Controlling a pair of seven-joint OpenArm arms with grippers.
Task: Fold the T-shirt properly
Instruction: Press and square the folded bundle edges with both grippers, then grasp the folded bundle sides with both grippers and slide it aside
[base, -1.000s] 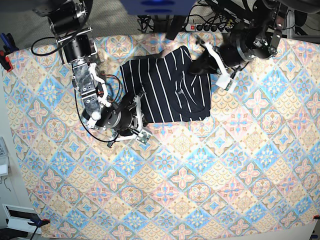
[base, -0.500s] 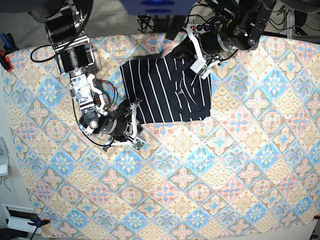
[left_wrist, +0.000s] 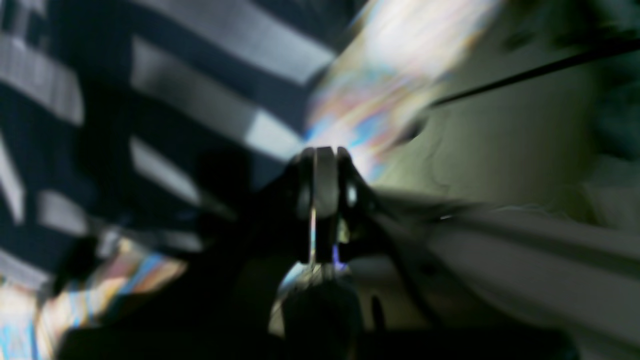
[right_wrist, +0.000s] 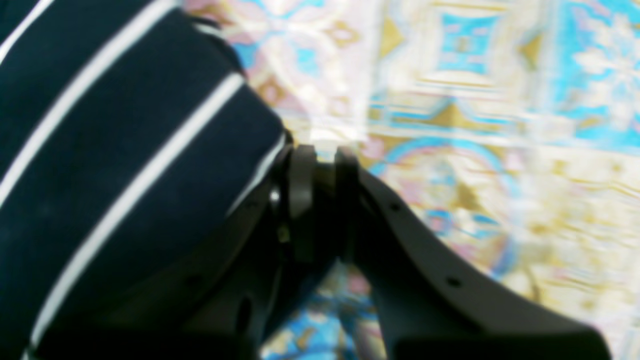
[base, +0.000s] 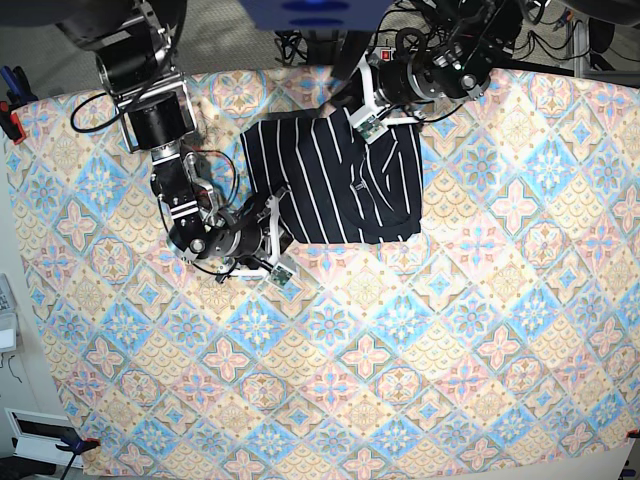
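Cloth first: the T-shirt (base: 335, 180) lies as a folded dark block with white pinstripes on the tablecloth (base: 420, 340), toward twelve o'clock of the base view, its near edge fairly square and its far edge bunched.

The right gripper (base: 272, 240) sits at the block's seven o'clock corner. In its wrist view the jaws are pressed together right at the hem corner of the T-shirt (right_wrist: 125, 165), the fabric spreading off toward nine o'clock of the fingers; whether any cloth is actually pinched between them I cannot tell.

The left gripper (base: 358, 108) is at the far edge, about twelve o'clock of the garment. Its wrist view is heavily blurred; the jaws look clenched, with striped fabric (left_wrist: 125, 100) lying to ten o'clock of them, and a grasp cannot be confirmed.

Risk, as I judge it: if only one corner is truly held, pulling would drag the block askew and spill the layers already stacked. A thin pinch on soft fabric could also slip mid-lift, letting the edge flop back wrinkled. The tablecloth might be caught along with the hem.
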